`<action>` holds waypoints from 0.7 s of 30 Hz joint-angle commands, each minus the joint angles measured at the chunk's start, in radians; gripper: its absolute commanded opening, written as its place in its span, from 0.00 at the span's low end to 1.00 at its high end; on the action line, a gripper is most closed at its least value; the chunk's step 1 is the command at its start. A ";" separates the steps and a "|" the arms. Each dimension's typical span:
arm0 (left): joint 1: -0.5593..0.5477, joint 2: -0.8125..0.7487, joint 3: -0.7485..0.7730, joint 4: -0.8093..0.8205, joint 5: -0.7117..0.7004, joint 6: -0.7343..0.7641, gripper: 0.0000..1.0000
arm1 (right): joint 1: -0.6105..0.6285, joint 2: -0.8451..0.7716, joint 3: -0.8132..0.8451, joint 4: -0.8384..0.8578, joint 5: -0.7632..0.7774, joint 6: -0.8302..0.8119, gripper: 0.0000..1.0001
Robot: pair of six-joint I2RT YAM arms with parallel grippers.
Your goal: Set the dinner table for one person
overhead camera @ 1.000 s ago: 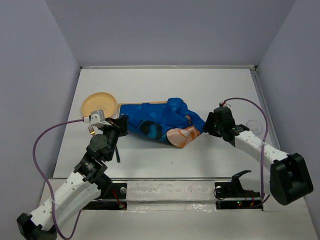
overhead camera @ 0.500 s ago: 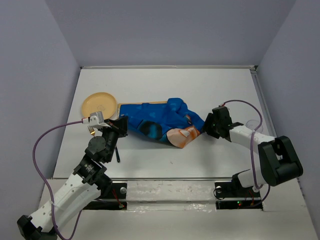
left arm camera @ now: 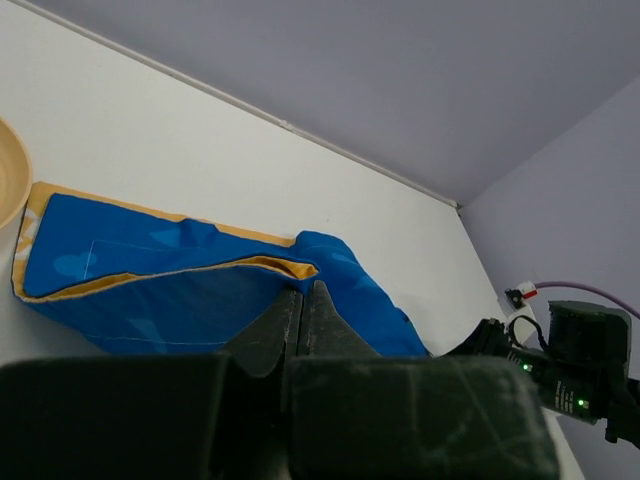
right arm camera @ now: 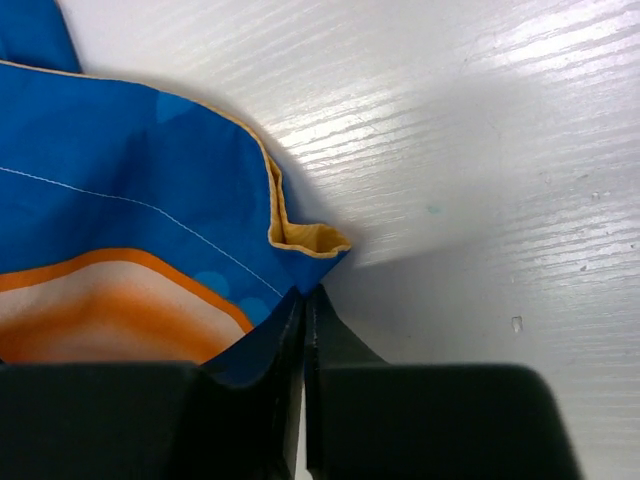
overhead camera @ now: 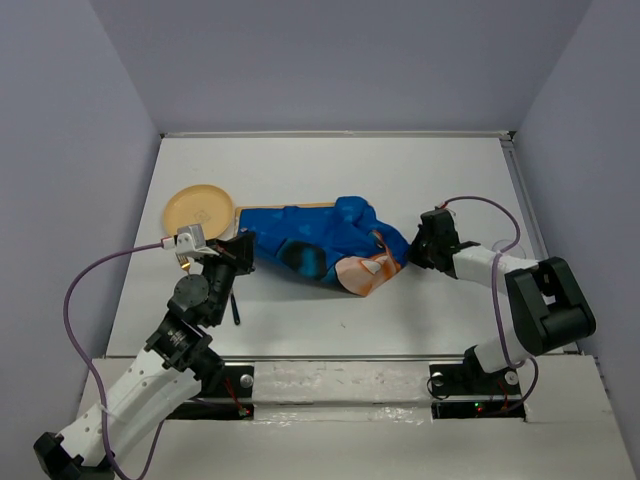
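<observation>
A crumpled blue placemat with a yellow underside and an orange-and-white cartoon print lies mid-way across the white dinner table. My left gripper is shut on the mat's left edge. In the left wrist view its fingertips meet at a raised fold of the blue cloth. At the other end my right gripper is shut on the mat's right corner. The right wrist view shows that corner pinched at the tips of the gripper.
A pale yellow plate sits just beyond the mat's left end and shows at the left edge of the left wrist view. A thin black utensil lies beside the left arm. A clear cup stands behind the right forearm.
The right gripper's jaws have closed on the placemat's right corner, and the right arm's elbow has swung in toward the table's middle. The left arm has barely moved.
</observation>
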 commanded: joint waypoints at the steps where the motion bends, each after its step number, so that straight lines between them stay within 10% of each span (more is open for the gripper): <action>1: 0.005 0.015 0.002 0.068 -0.019 0.005 0.00 | -0.001 -0.014 -0.006 -0.016 0.046 -0.011 0.00; 15: 0.006 0.030 0.264 0.090 -0.120 0.117 0.00 | -0.001 -0.733 0.246 -0.341 0.164 -0.210 0.00; 21: 0.005 0.018 0.370 0.116 -0.119 0.168 0.00 | -0.001 -0.787 0.465 -0.424 0.128 -0.247 0.00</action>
